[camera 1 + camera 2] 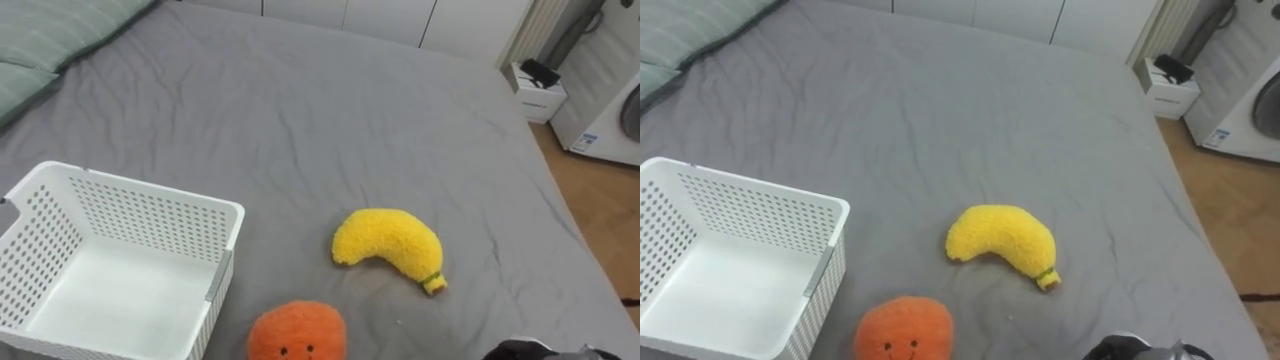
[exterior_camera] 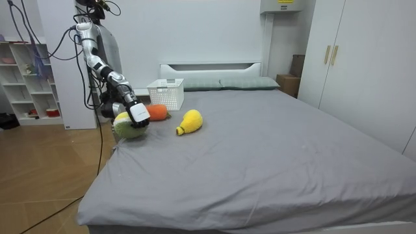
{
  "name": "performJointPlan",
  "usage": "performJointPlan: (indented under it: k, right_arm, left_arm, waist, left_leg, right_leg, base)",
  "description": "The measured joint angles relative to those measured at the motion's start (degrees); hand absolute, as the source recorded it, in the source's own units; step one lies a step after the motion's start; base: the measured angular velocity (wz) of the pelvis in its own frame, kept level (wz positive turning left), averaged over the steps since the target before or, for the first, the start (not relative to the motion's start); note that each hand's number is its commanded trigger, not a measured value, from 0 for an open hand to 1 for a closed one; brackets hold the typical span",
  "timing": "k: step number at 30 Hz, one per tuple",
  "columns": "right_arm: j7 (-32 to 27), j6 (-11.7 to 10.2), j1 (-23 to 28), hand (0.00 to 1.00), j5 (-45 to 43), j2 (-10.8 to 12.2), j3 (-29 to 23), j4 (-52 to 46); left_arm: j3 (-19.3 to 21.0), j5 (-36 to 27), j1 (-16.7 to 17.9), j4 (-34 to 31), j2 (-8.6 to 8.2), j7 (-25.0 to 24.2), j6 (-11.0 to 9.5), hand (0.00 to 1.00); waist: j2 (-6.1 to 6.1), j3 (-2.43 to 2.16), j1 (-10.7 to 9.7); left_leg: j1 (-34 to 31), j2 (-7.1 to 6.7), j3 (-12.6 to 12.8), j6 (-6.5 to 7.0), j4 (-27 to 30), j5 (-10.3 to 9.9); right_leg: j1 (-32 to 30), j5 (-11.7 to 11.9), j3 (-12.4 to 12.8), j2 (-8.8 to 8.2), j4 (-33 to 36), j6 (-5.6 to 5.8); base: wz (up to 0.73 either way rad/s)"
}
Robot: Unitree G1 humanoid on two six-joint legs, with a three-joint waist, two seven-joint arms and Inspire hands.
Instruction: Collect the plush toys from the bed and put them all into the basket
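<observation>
There, right hand (image 2: 137,114) atop green plush (image 2: 126,129)

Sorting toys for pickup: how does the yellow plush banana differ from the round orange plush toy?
The yellow plush banana is long and curved; the round orange plush toy is ball-shaped. The banana has a stem tip, the orange toy a small face. The orange toy lies nearer the white plastic basket than the banana. Both are fuzzy, resting on the grey bed.
</observation>
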Motion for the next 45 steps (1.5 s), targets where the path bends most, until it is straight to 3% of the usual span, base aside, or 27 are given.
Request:
performJointPlan:
  k: [5,10,20,23,27,32,34,36,45]
  right_arm:
    - [-0.13,0.02,-0.03,1.00,-3.08,-0.03,-0.16,-1.43]
    - [-1.57,-0.24,-0.04,1.00,-1.43,-0.03,-0.70,-8.02]
    - [-3.76,-0.55,-0.85,1.00,0.58,0.18,-2.19,-28.53]
    - [-3.91,-0.24,-2.71,1.00,1.46,0.89,-2.09,-32.93]
    - [-4.13,-0.14,-8.77,1.00,3.81,1.05,-1.45,-37.29]
    - [-5.03,0.02,-16.02,1.00,5.39,1.08,0.79,-40.39]
    - [-5.30,0.08,-18.13,1.00,7.54,1.16,1.74,-41.40]
    - [-5.32,0.09,-18.81,1.00,9.21,1.16,3.19,-41.75]
    - [-6.31,1.69,-22.29,1.00,9.77,1.89,8.66,-42.22]
  left_arm:
    - [0.03,-0.51,-0.13,0.01,-0.02,-0.01,-0.08,0.00]
    - [-0.18,-2.72,-0.18,0.46,0.04,0.11,-1.35,0.00]
    - [-1.57,-2.77,-1.01,1.18,-0.02,0.08,-1.56,0.00]
    - [-2.86,-2.97,-1.09,1.06,-0.04,0.07,-1.64,0.00]
    - [-3.88,-3.73,-1.08,0.18,-0.05,-0.03,-1.71,0.00]
    - [-4.00,-3.73,-1.80,-0.07,-0.18,-0.09,-1.78,0.00]
    - [-4.04,-3.74,-2.78,-0.11,-0.37,-0.10,-1.78,0.00]
    - [-4.05,-3.78,-3.09,-0.11,-0.32,-0.10,-1.78,0.00]
    - [-4.58,-3.75,-3.66,0.21,-0.41,0.02,-1.85,0.00]
  waist:
    - [-0.32,-0.19,-0.16]
    - [-0.15,0.03,-0.68]
    - [0.89,0.60,-1.44]
    - [0.94,0.47,-1.33]
    - [0.94,0.50,-1.23]
    - [0.84,0.47,0.35]
    - [0.50,0.42,2.12]
    - [0.16,0.42,2.26]
    - [-0.53,0.75,8.22]
  left_leg:
    - [-0.78,0.00,0.08,-0.01,-0.01,0.03]
    - [-0.86,-0.04,0.20,-0.02,0.01,0.06]
    - [-1.75,-0.24,-0.31,-0.01,0.14,0.13]
    - [-2.40,-0.42,-0.53,0.07,0.15,0.23]
    - [-2.55,-0.41,-0.94,0.12,0.11,0.37]
    - [-3.09,-0.50,-1.28,0.24,0.07,0.46]
    - [-3.56,-0.60,-1.95,0.26,0.06,0.57]
    - [-3.60,-0.71,-3.02,0.22,0.08,0.63]
    - [-5.57,-1.35,-5.95,0.41,1.11,0.94]
  right_leg:
    - [-0.71,0.00,0.11,0.03,0.15,0.00]
    - [-0.83,0.00,0.08,0.01,0.13,0.00]
    - [-1.39,0.01,-0.11,-0.05,0.02,0.00]
    - [-2.00,0.01,-0.28,-0.11,0.14,0.00]
    - [-2.18,0.01,-0.89,-0.25,0.16,0.00]
    - [-2.20,0.01,-2.15,-0.48,0.02,0.01]
    - [-2.37,0.01,-2.41,-0.49,-0.05,0.00]
    - [-1.96,0.01,-3.31,-0.53,-0.20,0.00]
    - [-2.31,0.00,-7.23,-1.17,-0.26,0.03]
  base:
    - [-0.01]
    - [-0.01]
    - [0.01]
    - [0.01]
    - [0.07]
    - [0.06]
    - [0.11]
    - [0.20]
    - [0.18]
